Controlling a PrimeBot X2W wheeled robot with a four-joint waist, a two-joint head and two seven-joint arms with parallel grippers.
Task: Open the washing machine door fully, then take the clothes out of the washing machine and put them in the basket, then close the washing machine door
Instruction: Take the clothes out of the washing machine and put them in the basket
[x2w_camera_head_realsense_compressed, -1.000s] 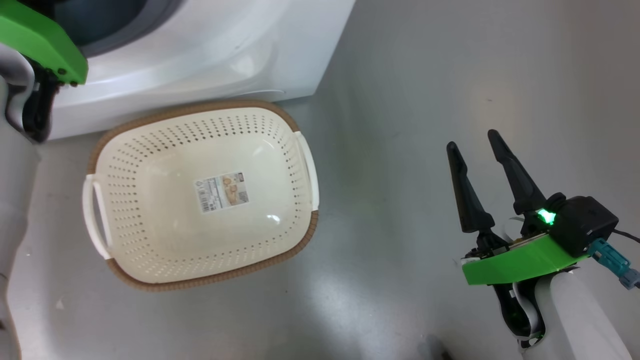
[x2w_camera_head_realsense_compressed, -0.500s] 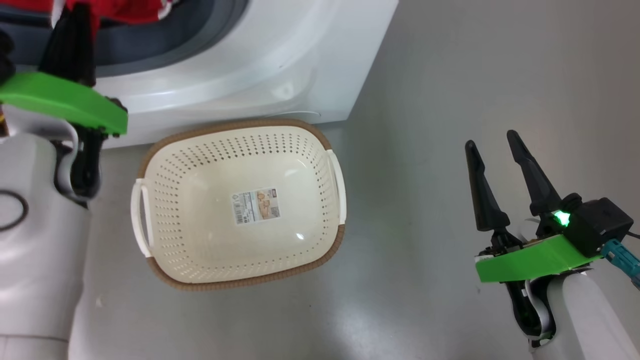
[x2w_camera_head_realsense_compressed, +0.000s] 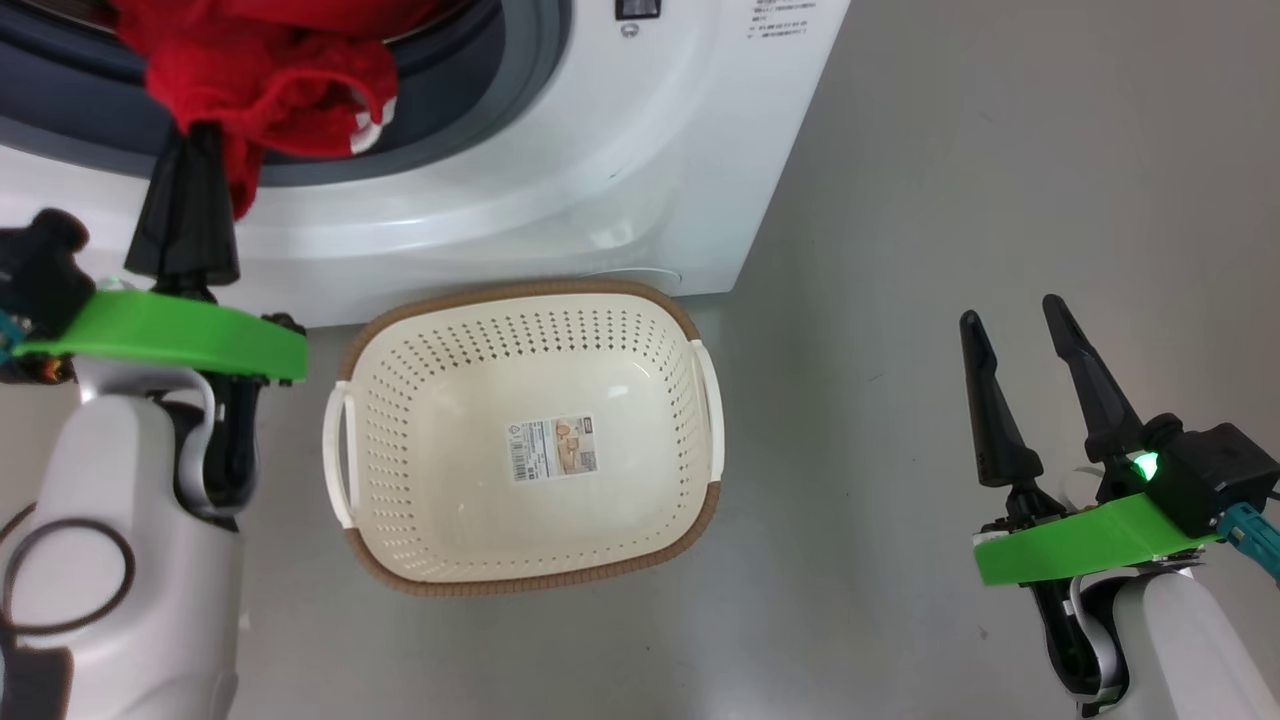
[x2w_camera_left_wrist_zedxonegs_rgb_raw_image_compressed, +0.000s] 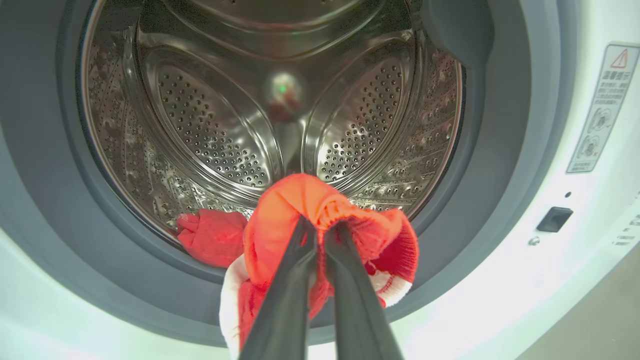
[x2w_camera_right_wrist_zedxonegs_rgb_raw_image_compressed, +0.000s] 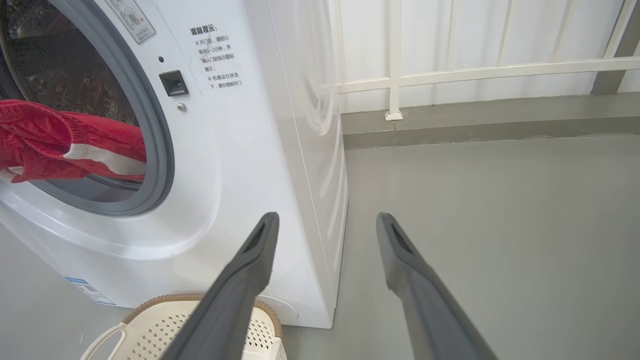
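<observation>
Grey floor (x2w_camera_head_realsense_compressed: 900, 200) all round, with the white washing machine (x2w_camera_head_realsense_compressed: 600, 150) along the top of the head view. Just in front of its base, the cream basket (x2w_camera_head_realsense_compressed: 520, 585), empty but for a paper label (x2w_camera_head_realsense_compressed: 553, 447).

Pinched tight in the left gripper (x2w_camera_left_wrist_zedxonegs_rgb_raw_image_compressed: 321, 229): a red garment (x2w_camera_left_wrist_zedxonegs_rgb_raw_image_compressed: 295, 200) with white trim, bunched over the fingertips right at the drum mouth, above the grey gasket (x2w_camera_left_wrist_zedxonegs_rgb_raw_image_compressed: 500, 150). Drawn back since a second ago: green wrist bracket (x2w_camera_head_realsense_compressed: 170, 335) then up against the opening, now clear of the machine's front, with the cloth hauled out over the lip. Also a swing of the head camera, so no real shift of the basket to report.

Spread wide over bare floor, well apart from everything and holding nothing: the right gripper (x2w_camera_head_realsense_compressed: 1010, 310).

Left lying at the front bottom of the steel drum (x2w_camera_left_wrist_zedxonegs_rgb_raw_image_compressed: 215, 135): another red piece (x2w_camera_left_wrist_zedxonegs_rgb_raw_image_compressed: 212, 235).

Probably the first garment of the unloading, going by the empty basket. Next, likely a carry across and down to the basket, then a release. Worth watching for the trailing hem snagging on the gasket. Closing of the door a long way off yet.
</observation>
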